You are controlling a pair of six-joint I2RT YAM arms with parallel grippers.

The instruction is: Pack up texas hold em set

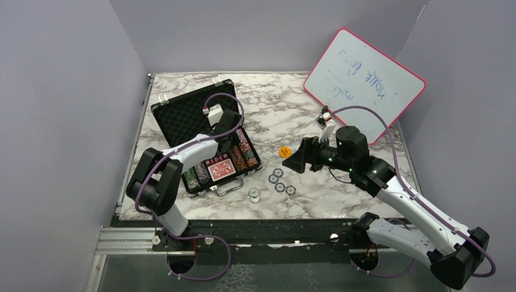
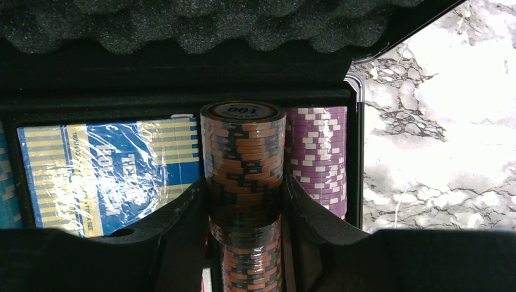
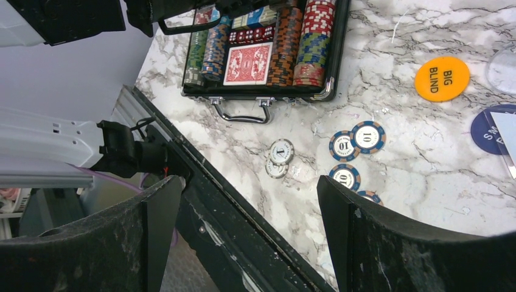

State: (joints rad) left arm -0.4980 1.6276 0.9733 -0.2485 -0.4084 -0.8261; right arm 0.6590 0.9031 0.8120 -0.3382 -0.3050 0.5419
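The black briefcase [image 1: 182, 115] lies open at the left with foam in its lid. It holds rows of chips and a red-backed card deck [image 1: 220, 168]. My left gripper [image 2: 243, 207] is inside the case, shut on an orange-and-black chip stack [image 2: 243, 152] that lies beside a purple stack [image 2: 316, 152]. The orange round button [image 1: 284, 151] and several loose chips [image 1: 280, 187] lie on the marble right of the case. My right gripper [image 1: 296, 159] hovers open above them, holding nothing. In the right wrist view the button [image 3: 442, 78] and blue chips [image 3: 368, 136] show.
A pink-framed whiteboard [image 1: 365, 79] leans at the back right. A blue wrapped card deck [image 2: 103, 176] sits in the case left of the held stack. Two pale chips [image 3: 280, 157] lie near the case handle [image 3: 240, 115]. The table's front rail [image 3: 243, 231] shows in the right wrist view.
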